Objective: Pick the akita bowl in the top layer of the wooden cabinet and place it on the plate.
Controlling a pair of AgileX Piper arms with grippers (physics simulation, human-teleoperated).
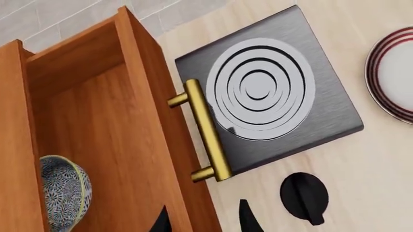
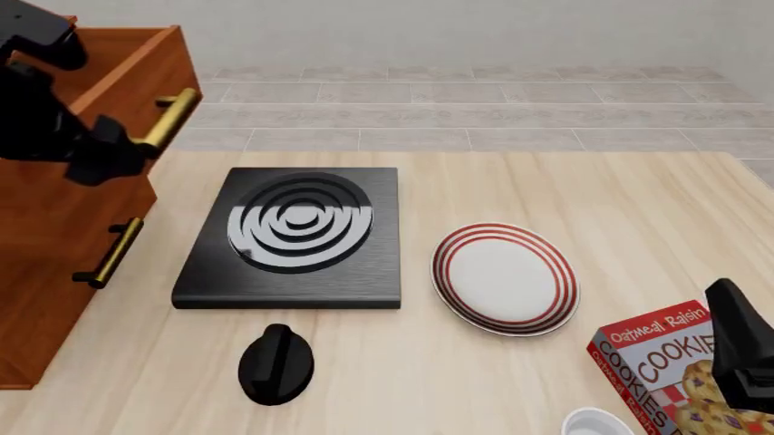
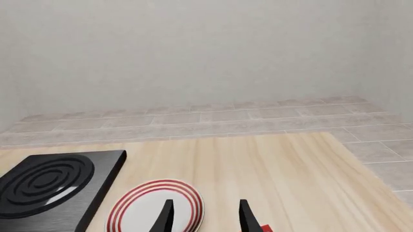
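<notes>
Top layer of the wooden cabinet is pulled out, its brass bar handle standing over the near-left side of the table. Cabinet stands at the table's left edge; in the front view a lower drawer handle shows below the open one. The akita bowl sits inside the open top layer, toward the back, by the cabinet body, its patterned outside and pale rim toward the left wrist camera. Left gripper is raised above the drawer front: two dark fingertips apart, one over the drawer interior and one outside the front panel, the panel between them. In the front view the left arm covers the drawer opening, so the bowl cannot be seen from there. Black stove with white rings lies on the table just right of the cabinet; a black knob-like piece lies near its front edge. The plate, white with red rings, lies right of the stove, close to it, bare. Right gripper is low at the table's near-right corner, fingers apart and holding nothing, pointing past the plate. A cookie box lies beside the right arm; a white rim, probably a cup, is cut off by the frame's bottom edge.
</notes>
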